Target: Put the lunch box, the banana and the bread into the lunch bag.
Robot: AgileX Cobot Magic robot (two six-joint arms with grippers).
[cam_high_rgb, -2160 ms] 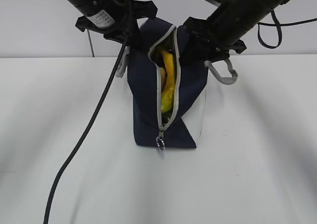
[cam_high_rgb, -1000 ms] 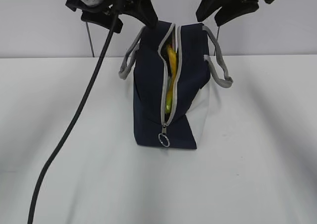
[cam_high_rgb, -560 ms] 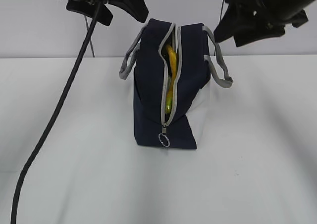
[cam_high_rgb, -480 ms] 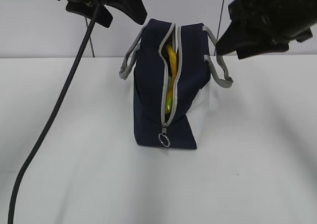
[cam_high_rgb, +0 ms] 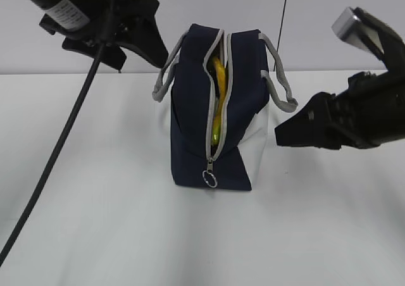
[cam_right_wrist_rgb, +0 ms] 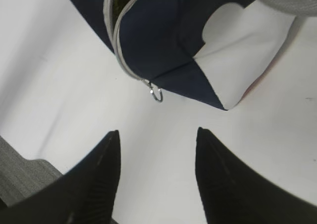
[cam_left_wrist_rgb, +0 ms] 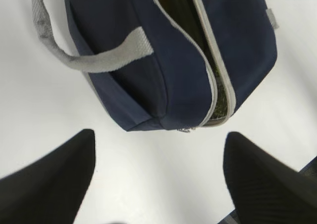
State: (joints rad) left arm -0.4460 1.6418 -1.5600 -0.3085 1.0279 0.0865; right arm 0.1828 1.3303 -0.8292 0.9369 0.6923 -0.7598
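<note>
Now both arms are withdrawn from the lunch bag (cam_high_rgb: 212, 109); left gripper (cam_left_wrist_rgb: 158, 179) and right gripper (cam_right_wrist_rgb: 156, 177) are spread, empty; banana (cam_high_rgb: 219, 93) is stowed.

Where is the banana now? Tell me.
In the exterior view the banana stands inside the lunch bag at the table's middle, showing through the open zipper gap above the ring pull.

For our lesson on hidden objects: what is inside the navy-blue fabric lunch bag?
Through the open grey zipper of the navy-blue fabric lunch bag, a yellow banana shows, standing on end. Anything deeper inside is hidden by the bag's walls.
</note>
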